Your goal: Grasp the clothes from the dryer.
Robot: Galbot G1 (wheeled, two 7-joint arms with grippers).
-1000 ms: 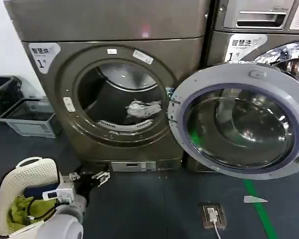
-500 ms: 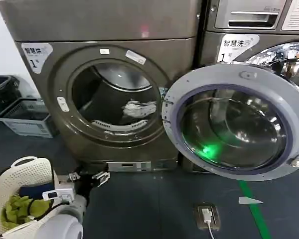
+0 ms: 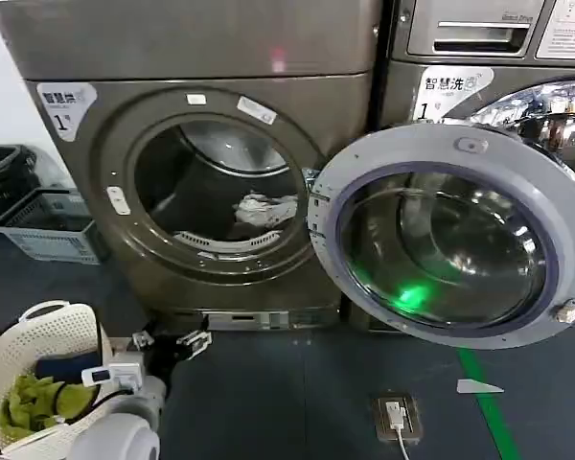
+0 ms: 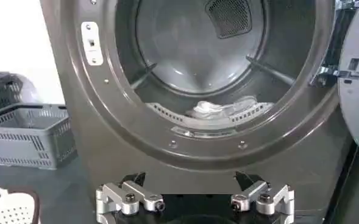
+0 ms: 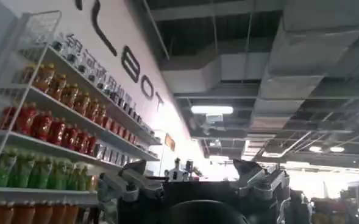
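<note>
Held the left gripper (image 3: 171, 341) low near the dryer (image 3: 211, 172), fingers (image 4: 129, 196) spread wide; clothes (image 3: 264, 207) lay inside; right gripper (image 5: 194, 182) likewise spread, raised ceilingward

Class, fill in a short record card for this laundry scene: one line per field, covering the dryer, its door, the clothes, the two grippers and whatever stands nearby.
Dryer: bronze-brown front loader, porthole open, "1" label at upper left
Door: swung open to the right, in front of the neighbouring machine
Clothes: pale bundle lying low in the drum
Left gripper: open, empty, low before the dryer, aimed at the porthole
Right gripper: open, empty, pointing up toward a ceiling and drink shelves
White basket: on the floor at lower left, green cloth inside
Grey basket: on the floor, left of the dryer
</note>
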